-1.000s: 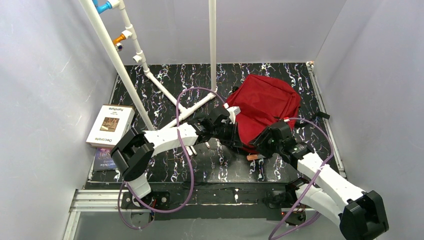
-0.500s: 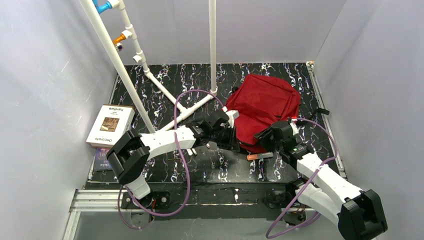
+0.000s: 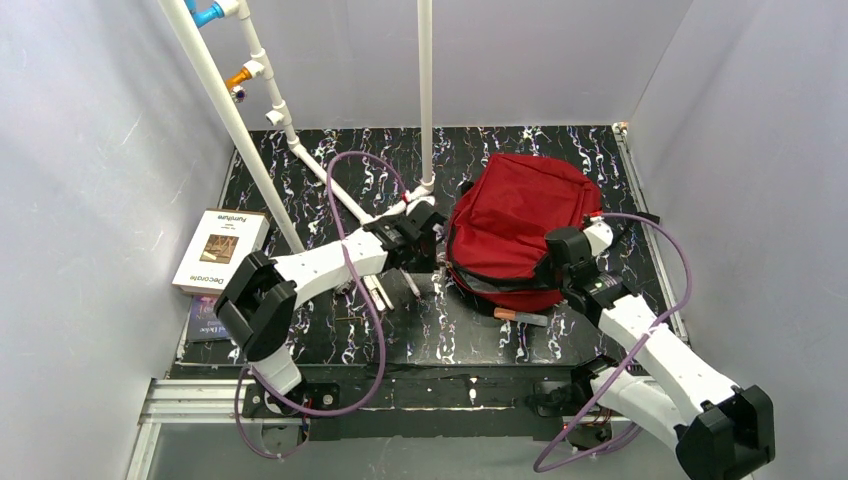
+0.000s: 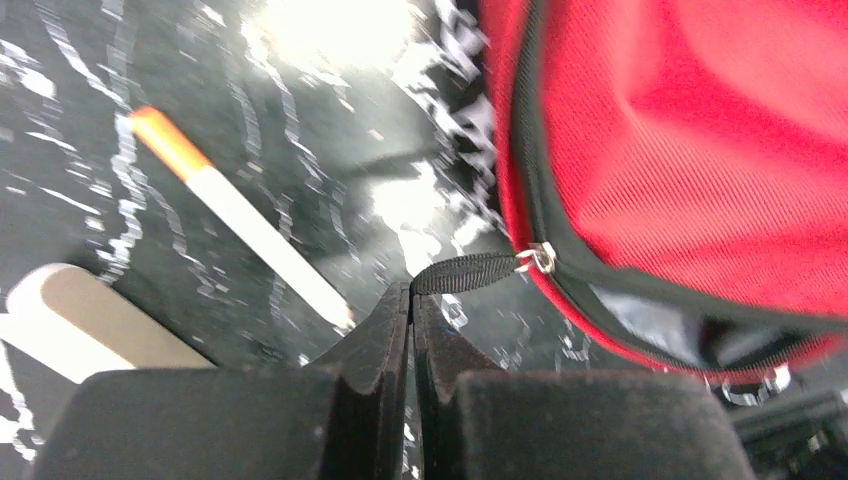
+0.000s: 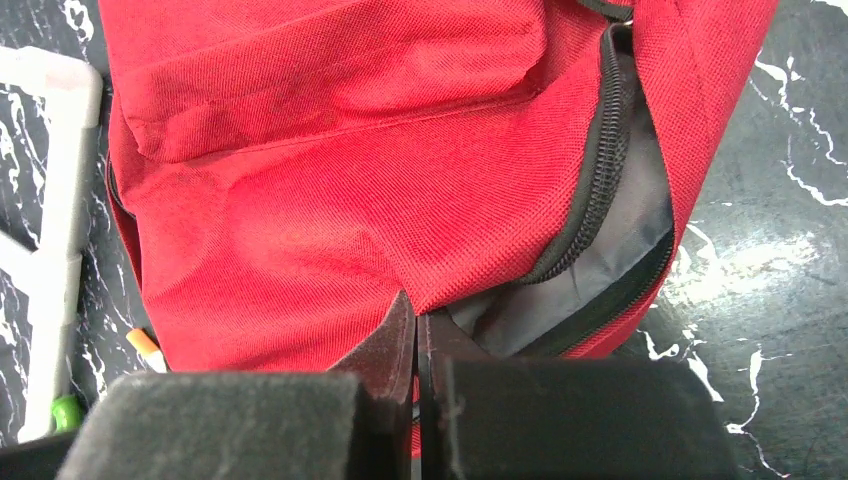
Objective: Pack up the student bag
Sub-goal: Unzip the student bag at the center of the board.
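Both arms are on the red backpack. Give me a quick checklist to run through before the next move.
1. Jaws of the left gripper shut on the zip pull strap: ok.
2. Jaws of the right gripper shut on the red fabric of the student bag, beside its opening: ok.
3. Zip partly open, grey lining showing: ok.
4. Opening wide enough for the white book: cannot tell.
5. Pen packed: not ok, it lies on the table in front of the bag.
6. White book packed: not ok, it lies at the table's left edge.
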Controlling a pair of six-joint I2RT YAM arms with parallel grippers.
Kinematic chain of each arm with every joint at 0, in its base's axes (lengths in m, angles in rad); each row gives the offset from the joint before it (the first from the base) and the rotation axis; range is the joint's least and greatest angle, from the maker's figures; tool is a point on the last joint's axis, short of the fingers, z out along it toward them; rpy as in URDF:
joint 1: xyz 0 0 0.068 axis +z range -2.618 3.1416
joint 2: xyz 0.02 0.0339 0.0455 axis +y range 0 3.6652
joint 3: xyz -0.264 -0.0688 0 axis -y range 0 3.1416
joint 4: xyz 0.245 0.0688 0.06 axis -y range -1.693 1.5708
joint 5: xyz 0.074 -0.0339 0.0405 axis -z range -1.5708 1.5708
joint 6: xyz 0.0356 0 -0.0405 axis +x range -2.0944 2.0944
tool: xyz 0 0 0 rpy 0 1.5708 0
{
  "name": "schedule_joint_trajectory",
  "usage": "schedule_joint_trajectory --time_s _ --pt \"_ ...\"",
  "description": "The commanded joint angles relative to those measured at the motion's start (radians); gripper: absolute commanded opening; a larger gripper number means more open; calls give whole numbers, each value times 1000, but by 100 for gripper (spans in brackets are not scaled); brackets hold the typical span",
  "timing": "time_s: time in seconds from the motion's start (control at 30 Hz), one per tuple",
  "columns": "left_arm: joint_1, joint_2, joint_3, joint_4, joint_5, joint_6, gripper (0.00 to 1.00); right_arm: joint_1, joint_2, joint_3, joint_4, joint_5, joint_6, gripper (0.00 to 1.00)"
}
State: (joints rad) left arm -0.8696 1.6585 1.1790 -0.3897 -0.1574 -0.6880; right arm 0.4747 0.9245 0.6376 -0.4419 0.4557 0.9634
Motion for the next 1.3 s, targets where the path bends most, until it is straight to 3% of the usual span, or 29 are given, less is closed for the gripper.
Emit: schedule_joint_trajectory --time_s 0.0,0.13,0.47,0.67,0.8,0.83,0.87,1.0,1.17,1.27 --pt "82 50 69 -148 -220 56 0 -16 -85 -36 -53 94 -89 1" --pt "111 141 197 -144 -306 137 0 -17 -126 -56 -48 47 -157 1" --pt "118 357 553 -87 -306 447 0 -19 -204 -90 105 -224 -258 1" --pt "124 352 487 145 -49 706 0 -34 -239 -132 243 -369 -297 1" --pt "124 336 505 92 -59 717 0 -44 -187 -58 143 -284 -356 1" --pt "123 320 505 65 -29 681 0 -44 -142 -4 70 -242 -378 4" --pt "124 301 497 48 15 635 0 -44 -86 75 0 -228 -403 20" --pt "124 229 421 62 262 451 0 8 65 249 -133 -387 -564 55" --pt "124 227 405 79 415 264 0 190 3 294 -89 -285 -692 77" --pt "128 228 403 68 422 238 0 199 11 317 -10 -533 -749 82"
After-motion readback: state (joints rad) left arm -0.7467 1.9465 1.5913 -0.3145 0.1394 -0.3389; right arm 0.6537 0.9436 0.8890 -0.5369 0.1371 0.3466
